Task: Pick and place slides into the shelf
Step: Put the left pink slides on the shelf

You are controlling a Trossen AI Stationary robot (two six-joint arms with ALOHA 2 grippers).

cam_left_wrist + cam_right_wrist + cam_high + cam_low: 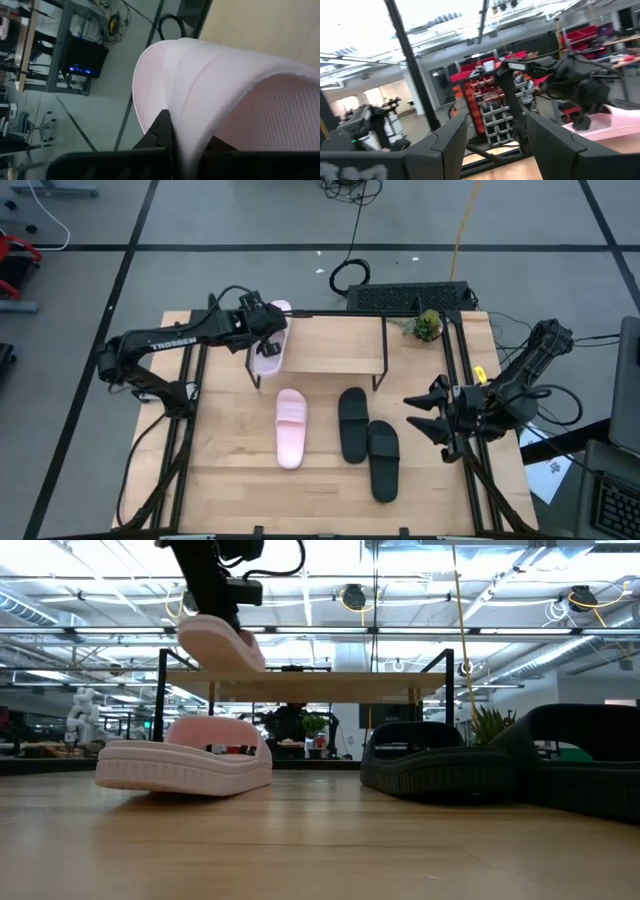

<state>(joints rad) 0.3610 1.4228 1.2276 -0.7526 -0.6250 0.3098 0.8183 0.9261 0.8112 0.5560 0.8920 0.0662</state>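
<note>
Pale pink, one slide [267, 352] hangs pinched in the left gripper [268, 326] over the shelf [330, 345]'s left end, held high probably to clear the board. Below sits its pink mate [290, 427]; farther right, two black slides [366, 442]. The right gripper [425, 413] waits spread.

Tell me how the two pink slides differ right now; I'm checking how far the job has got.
The held pink slide hangs in the air at the shelf's left end, clamped in the left gripper; the lying pink slide rests flat on the table, untouched. The held one is tilted in the low view; the lying one sits level. Both are pale pink with a wide strap.
</note>
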